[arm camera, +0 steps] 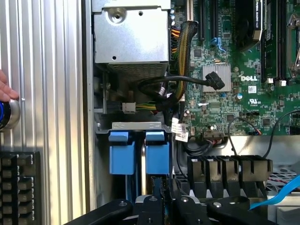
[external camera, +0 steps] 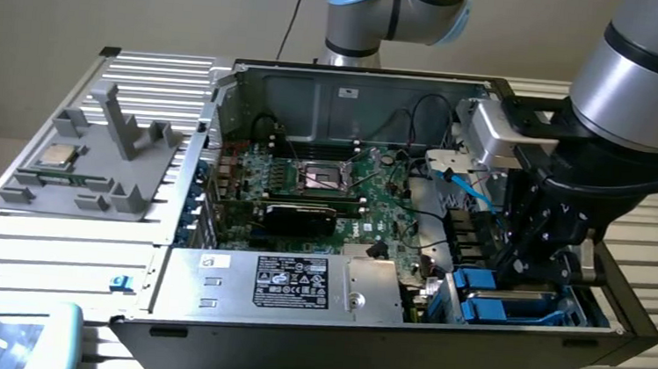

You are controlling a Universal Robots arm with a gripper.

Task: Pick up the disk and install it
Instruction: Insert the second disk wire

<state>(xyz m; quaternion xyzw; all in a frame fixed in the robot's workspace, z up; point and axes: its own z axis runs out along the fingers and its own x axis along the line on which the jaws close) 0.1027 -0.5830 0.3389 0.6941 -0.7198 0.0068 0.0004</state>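
My tool [external camera: 545, 254] hangs low inside the open computer case [external camera: 312, 91], at the corner on the exterior view's right, directly above the drive bays. Its fingers are pressed nearly together; in the wrist view the tool [arm camera: 161, 192] pinches a thin edge at the lower end of the right-hand blue carrier, though I cannot tell exactly what that edge belongs to. The disk [arm camera: 157, 154] sits upright in its bay slot, its bright blue carrier end facing the wrist camera, just beside a second blue carrier [arm camera: 119, 152] in the neighbouring slot; both tuck under a grey metal bracket [arm camera: 140, 125]. In the exterior view I see the blue carrier ends [external camera: 491, 294] just below and beside the tool. Next to the bays stands a row of black ribbed connectors [arm camera: 229, 168], and a light blue cable [external camera: 470, 188] runs inside the case toward my tool. Further in lies the green motherboard [external camera: 362, 209] with its processor socket [external camera: 325, 177] and a black card [external camera: 297, 215]. The big silver box with the black-and-white sticker [external camera: 292, 283] fills the near corner of the case. Well apart, on the slatted worktop [external camera: 53, 251] at the exterior view's left, a grey fixture [external camera: 102, 162] holds a small square chip [external camera: 54, 156]. Fingertips of a person [arm camera: 6, 89] rest by a blue button [arm camera: 3, 115].
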